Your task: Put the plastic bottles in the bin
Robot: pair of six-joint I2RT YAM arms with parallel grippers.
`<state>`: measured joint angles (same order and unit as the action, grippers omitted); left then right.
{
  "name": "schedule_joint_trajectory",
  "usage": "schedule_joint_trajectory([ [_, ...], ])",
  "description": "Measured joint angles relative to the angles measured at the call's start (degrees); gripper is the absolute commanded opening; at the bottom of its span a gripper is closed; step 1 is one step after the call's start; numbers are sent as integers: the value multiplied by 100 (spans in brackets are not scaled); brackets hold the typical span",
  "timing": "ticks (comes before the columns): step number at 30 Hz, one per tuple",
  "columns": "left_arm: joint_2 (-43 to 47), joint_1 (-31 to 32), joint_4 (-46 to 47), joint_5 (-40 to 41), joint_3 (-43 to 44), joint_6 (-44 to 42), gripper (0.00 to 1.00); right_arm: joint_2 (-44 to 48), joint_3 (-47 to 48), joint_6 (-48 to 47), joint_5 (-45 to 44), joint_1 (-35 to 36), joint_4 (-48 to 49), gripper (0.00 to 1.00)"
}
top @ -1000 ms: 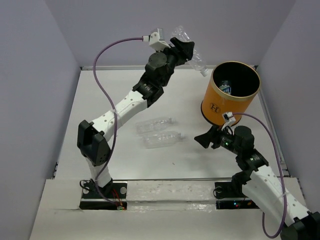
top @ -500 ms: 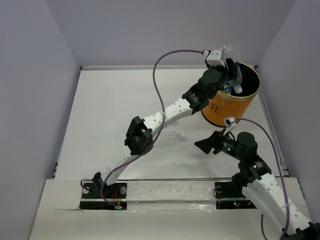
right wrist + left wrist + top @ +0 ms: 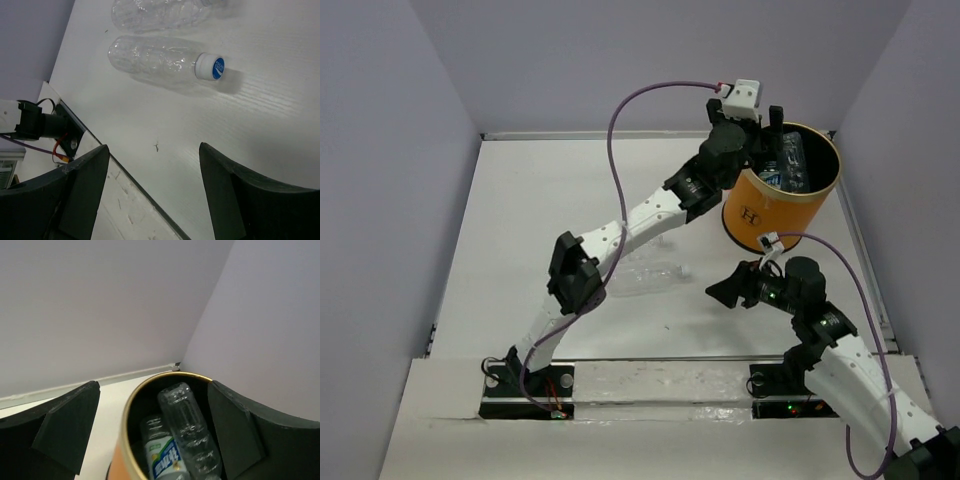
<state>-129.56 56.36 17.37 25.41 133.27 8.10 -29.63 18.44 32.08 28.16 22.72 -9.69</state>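
My left gripper [image 3: 767,135] hangs over the far-left rim of the bin [image 3: 760,205], its fingers [image 3: 65,425] spread wide with nothing between them. The left wrist view looks at a slant into the black inside of the bin, where a bare clear bottle [image 3: 185,420] lies on a second, labelled bottle [image 3: 162,455]. The bin stands in the far right corner of the white table [image 3: 520,230], close to the grey walls. The left arm stretches across the middle of the table and partly hides the two clear bottles [image 3: 655,278] lying side by side there. My right gripper [image 3: 152,195] hovers above the table near them, jaws well apart and empty. A purple cable [image 3: 620,130] arches over the left arm. On the bin's side I read a dark "H" logo [image 3: 750,215]. The bottle label in the bin is blue and white, with print too blurred to read. The nearer table bottle's white cap [image 3: 210,66] carries a round blue mark with tiny, unreadable writing.
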Motion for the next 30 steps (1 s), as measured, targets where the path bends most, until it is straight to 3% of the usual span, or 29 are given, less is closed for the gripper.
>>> schedule_joint_trajectory([
  [3,1355,-103,-374,22,-1233,26,99,-470,151,-79,59,101,164,78],
  [6,3152,-363,-413,-118,-3185,450,99,-1102,398,-144,31,372,490,79],
  [7,4015,-621,-514,-151,-4083,728,99,-1340,505,-188,0,516,592,79],
  [10,5547,-1362,-498,-247,-5694,1211,99,-2138,999,-422,-254,1095,745,81],
  [14,6885,-2020,-1102,-232,-7171,1506,99,-3193,1897,-905,-520,1580,789,90],
  [16,7348,-2100,-1727,-225,-7595,1508,99,-3805,2531,-1270,-686,1655,669,99],
  [20,8017,-2122,-2514,0,-7759,1314,99,-5108,3976,-2190,-975,1727,369,100],
  [25,9132,-2159,-2389,691,-8258,1071,99,-6369,5458,-3405,-1123,1939,-85,100],
  [30,9794,-2573,-2170,863,-8653,905,99,-7488,6627,-4177,-1121,2118,-605,100],
])
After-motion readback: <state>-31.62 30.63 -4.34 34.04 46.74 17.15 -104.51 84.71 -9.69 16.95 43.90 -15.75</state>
